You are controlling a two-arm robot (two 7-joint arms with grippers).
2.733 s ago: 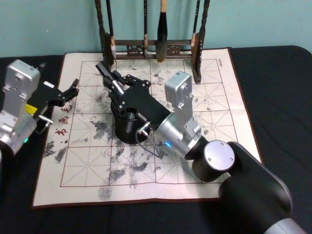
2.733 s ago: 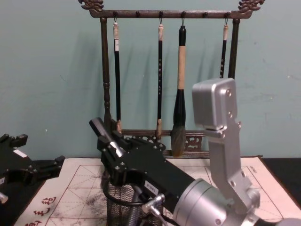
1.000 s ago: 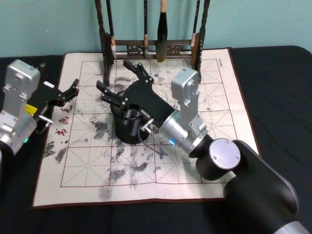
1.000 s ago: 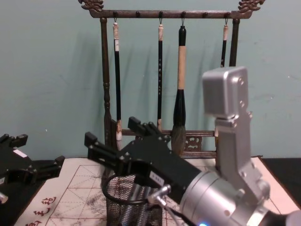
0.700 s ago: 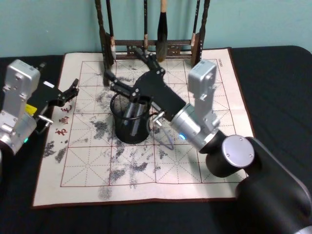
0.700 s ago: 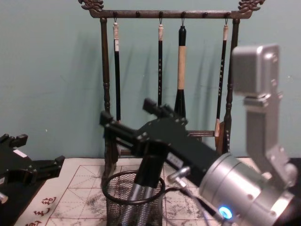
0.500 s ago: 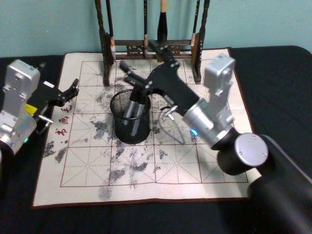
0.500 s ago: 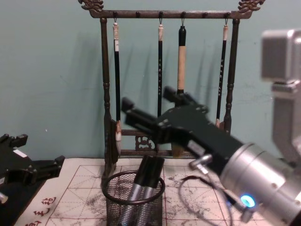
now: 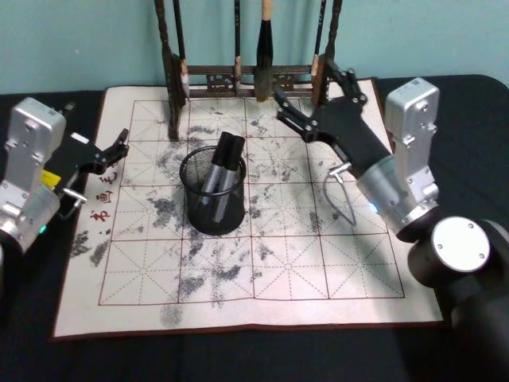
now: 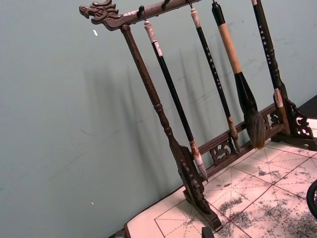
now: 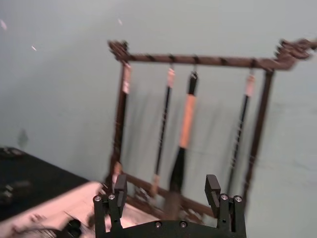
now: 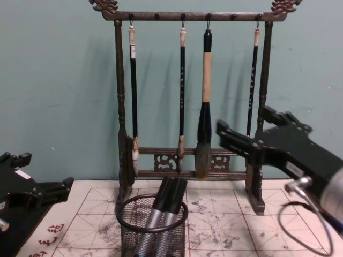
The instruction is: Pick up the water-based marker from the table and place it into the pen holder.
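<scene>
The pen holder (image 9: 213,199) is standing upright on the table's (image 9: 445,119) cream mat (image 9: 238,270), and everything here is placed from it. Inside it, 2 markers are leaning side by side: the water-based marker (image 9: 227,163) and its twin (image 9: 211,167), black caps poking up past the rim and tilting toward the rack behind, grey barrels showing through the mesh in the chest view (image 12: 151,222). To the robot's left of the holder, the left gripper (image 9: 114,149) is hovering over the mat's left border, near the red characters, fingers spread with nothing between them. To the robot's right of the holder and a little behind it, the right gripper (image 9: 318,95) is hanging in the air with its jaws wide apart and empty, pointing at the rack; the right wrist view is showing both fingertips (image 11: 121,184) well separated. Beyond the holder, the brush rack (image 9: 246,79) is standing along the mat's far edge, with 4 brushes (image 12: 204,101) hanging from its top bar against the teal wall (image 12: 59,91).
</scene>
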